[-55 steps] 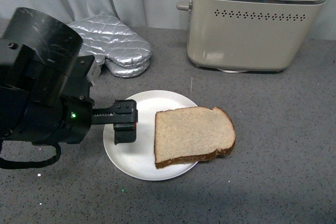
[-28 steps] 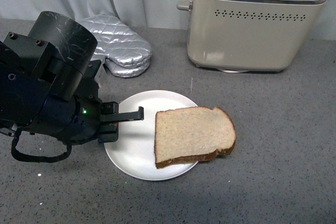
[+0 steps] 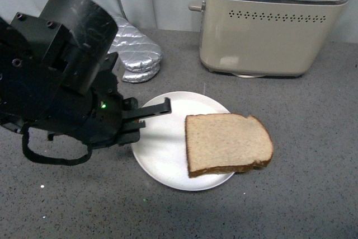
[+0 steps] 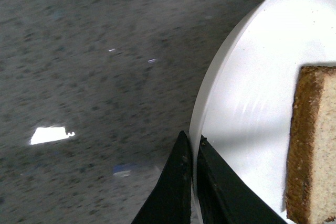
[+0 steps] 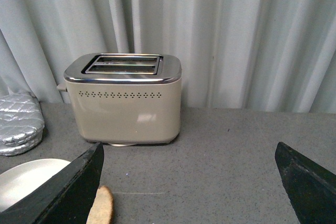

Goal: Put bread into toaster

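Note:
A slice of brown bread (image 3: 228, 143) lies on the right part of a round white plate (image 3: 162, 155), overhanging its right rim. My left gripper (image 3: 146, 117) is shut on the plate's left rim, and the left wrist view shows its dark fingers (image 4: 181, 179) pinching the plate's edge (image 4: 210, 98) with the bread's crust (image 4: 302, 140) close by. The beige toaster (image 3: 268, 26) with a chrome top stands at the back right, both slots empty. In the right wrist view my right gripper (image 5: 191, 174) is open above the counter, facing the toaster (image 5: 126, 103), with a corner of bread (image 5: 102, 205) beside one finger.
A silver quilted oven mitt (image 3: 134, 54) lies at the back left, partly behind my left arm. Grey curtains hang behind the counter (image 3: 302, 110).
The left gripper has dragged the plate and the bread to the right by a few centimetres, and the left arm has risen and shifted right.

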`<state>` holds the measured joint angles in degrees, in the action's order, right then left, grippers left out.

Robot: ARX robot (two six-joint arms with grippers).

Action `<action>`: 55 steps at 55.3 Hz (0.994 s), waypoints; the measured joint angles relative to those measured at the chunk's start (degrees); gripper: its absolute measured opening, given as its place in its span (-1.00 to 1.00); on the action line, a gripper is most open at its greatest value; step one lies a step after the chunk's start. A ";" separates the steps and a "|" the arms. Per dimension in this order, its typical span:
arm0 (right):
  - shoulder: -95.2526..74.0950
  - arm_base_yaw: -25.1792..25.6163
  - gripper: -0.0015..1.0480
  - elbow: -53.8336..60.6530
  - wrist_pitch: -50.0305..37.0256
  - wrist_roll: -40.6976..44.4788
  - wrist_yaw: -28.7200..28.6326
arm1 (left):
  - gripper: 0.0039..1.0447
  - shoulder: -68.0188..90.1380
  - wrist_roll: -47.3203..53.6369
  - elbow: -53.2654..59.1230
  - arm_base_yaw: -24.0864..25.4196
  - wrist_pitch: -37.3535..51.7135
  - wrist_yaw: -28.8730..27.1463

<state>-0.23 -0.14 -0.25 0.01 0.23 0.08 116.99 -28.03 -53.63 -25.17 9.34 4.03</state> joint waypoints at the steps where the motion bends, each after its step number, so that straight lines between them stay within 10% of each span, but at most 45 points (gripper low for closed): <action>1: 0.00 0.00 0.81 0.00 0.00 -0.02 0.00 | -0.94 0.13 -0.26 -0.46 -0.28 -0.24 0.20; 43: 0.00 0.00 0.81 0.00 0.00 0.00 0.02 | -0.94 19.69 -8.52 -30.69 -12.46 -12.39 3.56; 55: 0.00 0.00 0.81 0.00 0.00 0.00 0.00 | -0.28 17.62 -9.64 -27.91 -12.31 -7.08 -0.76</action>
<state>-0.23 -0.14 -0.25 0.01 0.23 0.08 134.61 -37.67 -81.54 -37.47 2.26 3.27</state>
